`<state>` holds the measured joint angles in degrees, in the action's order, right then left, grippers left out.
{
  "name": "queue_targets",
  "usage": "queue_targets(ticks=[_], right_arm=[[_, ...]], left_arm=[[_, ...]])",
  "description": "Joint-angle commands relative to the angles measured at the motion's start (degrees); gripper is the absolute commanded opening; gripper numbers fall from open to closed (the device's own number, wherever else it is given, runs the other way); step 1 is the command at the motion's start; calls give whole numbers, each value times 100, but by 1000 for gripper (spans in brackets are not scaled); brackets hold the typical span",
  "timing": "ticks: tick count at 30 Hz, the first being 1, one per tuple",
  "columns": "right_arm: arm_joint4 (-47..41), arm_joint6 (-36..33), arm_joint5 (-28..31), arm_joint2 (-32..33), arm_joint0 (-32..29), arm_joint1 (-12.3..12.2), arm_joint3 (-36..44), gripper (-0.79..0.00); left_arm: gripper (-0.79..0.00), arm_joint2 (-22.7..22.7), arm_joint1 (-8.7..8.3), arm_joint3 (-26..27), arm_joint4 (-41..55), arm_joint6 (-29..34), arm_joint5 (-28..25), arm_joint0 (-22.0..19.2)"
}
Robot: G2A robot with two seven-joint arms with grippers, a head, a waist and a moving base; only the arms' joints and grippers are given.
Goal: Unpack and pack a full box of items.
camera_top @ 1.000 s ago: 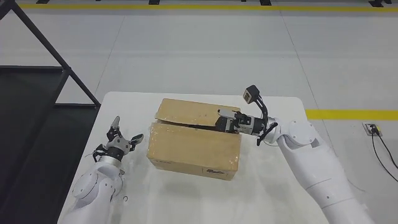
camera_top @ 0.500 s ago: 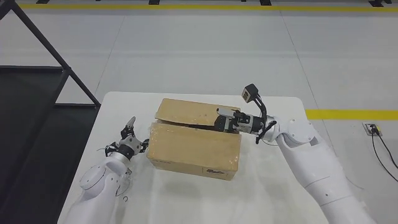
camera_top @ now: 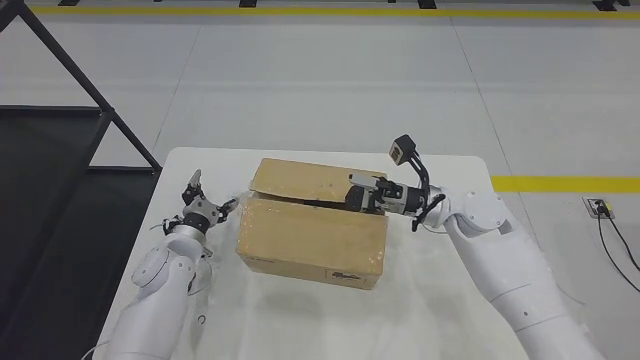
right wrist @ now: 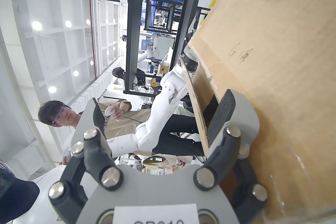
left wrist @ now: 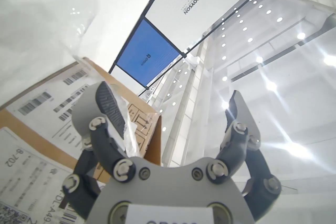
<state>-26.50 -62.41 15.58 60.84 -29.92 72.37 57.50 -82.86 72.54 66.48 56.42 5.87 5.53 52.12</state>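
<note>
Box on the counter with a pincer at each end

Cardboard box (camera_top: 310, 245) lies mid-counter (camera_top: 440, 300), its long axis running across the robot's front from one arm toward the other, slightly skewed, with a dark gap along the seam between its top panels. The left pincer (camera_top: 212, 192) hovers with fingers spread wide just beside the box's left end, with clear film (left wrist: 128, 130) against one finger. The right pincer (camera_top: 352, 190) is likewise spread at the right end, one finger at the corrugated edge of the near flap (right wrist: 199, 109).
</note>
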Motion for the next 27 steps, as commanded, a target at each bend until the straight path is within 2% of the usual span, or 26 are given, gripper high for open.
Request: queue_targets(ticks=[1,7,12,15,20,27], right_arm=[[-15,-9,25,2,6,3,-22,0],[-37,-46,58,-1,34,13,-90,0],[-62,-75,81,3,48,20,-153,0],[-73,-97,79,-9,69,29,-184,0],[-80,-107,91,-51,106,51,-220,0],[-78,-86,102,-64,114,65,-238,0]], left_arm=[[0,-80,-5,7,20,-39,-60,19],[0,-251,-52,161,-379,-34,-275,270],[0,-402,-151,484,-1158,265,-361,715],[0,-512,-186,612,-1318,301,-225,874],[0,-583,-213,727,-1206,507,335,973],[0,-486,-209,949,-1314,588,445,1131]])
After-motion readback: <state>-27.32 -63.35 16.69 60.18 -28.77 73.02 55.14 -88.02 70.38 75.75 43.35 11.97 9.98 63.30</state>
